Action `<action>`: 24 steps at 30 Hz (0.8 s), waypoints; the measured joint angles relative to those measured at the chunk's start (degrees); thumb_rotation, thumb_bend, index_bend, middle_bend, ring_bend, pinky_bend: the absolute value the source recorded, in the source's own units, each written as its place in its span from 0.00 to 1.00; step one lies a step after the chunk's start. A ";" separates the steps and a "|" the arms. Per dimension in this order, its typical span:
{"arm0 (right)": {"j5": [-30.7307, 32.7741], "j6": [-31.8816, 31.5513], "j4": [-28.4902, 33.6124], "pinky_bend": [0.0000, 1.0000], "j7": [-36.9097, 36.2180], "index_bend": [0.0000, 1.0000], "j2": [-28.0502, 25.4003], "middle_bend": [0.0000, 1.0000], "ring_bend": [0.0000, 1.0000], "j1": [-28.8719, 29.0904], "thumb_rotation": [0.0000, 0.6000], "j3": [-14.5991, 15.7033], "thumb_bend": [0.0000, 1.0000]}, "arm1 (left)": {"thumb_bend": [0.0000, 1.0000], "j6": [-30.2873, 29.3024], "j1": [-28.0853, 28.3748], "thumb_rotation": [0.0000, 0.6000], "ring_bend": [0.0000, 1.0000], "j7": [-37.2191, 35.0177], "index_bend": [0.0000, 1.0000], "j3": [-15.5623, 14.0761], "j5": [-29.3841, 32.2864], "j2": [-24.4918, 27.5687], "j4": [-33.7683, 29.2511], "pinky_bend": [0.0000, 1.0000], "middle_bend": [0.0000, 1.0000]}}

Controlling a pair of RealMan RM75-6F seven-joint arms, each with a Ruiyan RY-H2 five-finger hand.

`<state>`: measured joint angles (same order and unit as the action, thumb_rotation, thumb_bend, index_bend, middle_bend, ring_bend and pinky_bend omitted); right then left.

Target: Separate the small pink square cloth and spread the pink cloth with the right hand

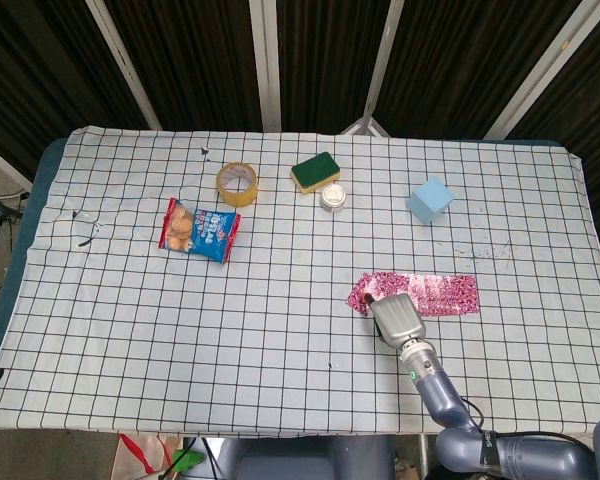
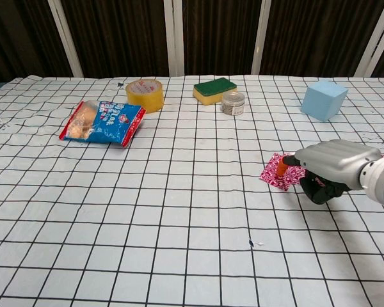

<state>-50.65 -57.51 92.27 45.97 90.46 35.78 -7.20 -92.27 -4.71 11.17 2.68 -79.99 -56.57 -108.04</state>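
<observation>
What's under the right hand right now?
The right hand covers the near left part of the pink cloth, which lies on the checked tablecloth. How its fingers meet the cloth is hidden.

A table covered by a white cloth with a black grid (image 1: 280, 330) carries everything. Toward the far edge sit a roll of yellow tape (image 1: 237, 184), a green and yellow sponge (image 1: 314, 172) and, just beside the sponge, a small round tin (image 1: 332, 197). A light blue cube (image 1: 429, 201) stands further right. A blue and red snack bag (image 1: 199, 230) lies flat on the left half. On the right half the pink patterned cloth (image 1: 435, 291) lies stretched out in a long strip, its left end crumpled.
</observation>
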 measured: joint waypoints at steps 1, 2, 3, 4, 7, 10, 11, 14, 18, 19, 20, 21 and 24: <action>0.21 -0.06 0.05 0.54 0.20 0.23 0.29 0.83 0.78 0.26 1.00 0.05 0.78 | 0.26 -0.01 -0.01 1.00 0.00 -0.05 0.15 0.00 0.01 0.01 0.01 0.10 0.00; 0.33 -0.09 0.09 0.54 0.36 0.23 0.52 0.83 0.78 0.46 1.00 0.09 0.78 | 0.26 -0.02 -0.02 1.00 0.00 -0.12 0.15 0.00 0.03 0.03 0.01 0.10 0.00; 0.43 -0.12 0.11 0.54 0.54 0.23 0.74 0.83 0.78 0.66 1.00 0.12 0.78 | 0.26 -0.04 -0.02 1.00 0.00 -0.20 0.15 0.02 0.05 0.06 0.02 0.10 0.00; 0.57 -0.16 0.11 0.54 0.82 0.23 1.06 0.83 0.78 0.95 1.00 0.17 0.78 | 0.26 -0.07 -0.04 1.00 0.00 -0.30 0.15 0.04 0.08 0.08 0.03 0.10 0.00; 1.06 -0.34 0.11 0.54 1.61 0.23 1.93 0.83 0.78 1.69 1.00 0.24 0.78 | 0.26 -0.08 -0.05 1.00 0.00 -0.60 0.15 0.09 0.18 0.20 0.09 0.10 0.00; 1.53 -0.58 0.15 0.54 2.31 0.23 2.79 0.83 0.78 2.41 1.00 0.25 0.78 | 0.26 -0.02 -0.05 1.00 0.00 -0.88 0.15 0.11 0.27 0.30 0.18 0.10 0.00; 1.64 -0.66 0.18 0.54 2.54 0.23 3.01 0.83 0.78 2.63 1.00 0.27 0.78 | 0.26 0.00 -0.04 1.00 0.00 -0.99 0.15 0.12 0.29 0.34 0.19 0.10 0.00; 1.89 -1.10 0.51 0.54 3.33 0.23 3.71 0.83 0.78 3.30 1.00 0.36 0.78 | 0.26 0.03 -0.03 1.00 0.00 -1.27 0.15 0.14 0.33 0.44 0.26 0.10 0.00; 2.15 -1.78 1.11 0.54 4.29 0.23 4.41 0.83 0.78 4.10 1.00 0.32 0.78 | 0.26 0.03 -0.04 1.00 0.00 -1.58 0.15 0.10 0.21 0.55 0.31 0.10 0.00; 2.30 -1.94 1.30 0.54 4.62 0.23 4.65 0.83 0.78 4.36 1.00 0.32 0.78 | 0.26 0.02 -0.05 1.00 0.00 -1.67 0.15 0.09 0.20 0.57 0.32 0.10 0.00; 2.43 -2.04 1.44 0.54 4.87 0.23 4.84 0.83 0.77 4.55 1.00 0.33 0.78 | 0.26 -0.01 -0.07 1.00 0.00 -1.77 0.15 0.09 0.17 0.60 0.33 0.10 0.00; 2.53 -2.13 1.58 0.54 5.09 0.23 5.02 0.83 0.77 4.72 1.00 0.37 0.78 | 0.26 -0.04 -0.08 1.00 0.00 -1.84 0.15 0.09 0.16 0.62 0.35 0.10 0.00; 2.89 -2.42 2.03 0.54 5.76 0.23 5.63 0.83 0.78 5.28 1.00 0.54 0.78 | 0.26 -0.03 -0.09 1.00 0.00 -2.11 0.15 0.11 0.21 0.71 0.43 0.10 0.00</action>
<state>-47.76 -59.93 94.30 51.72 96.09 41.06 -6.66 -92.30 -4.80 9.06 2.79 -79.78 -55.86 -107.61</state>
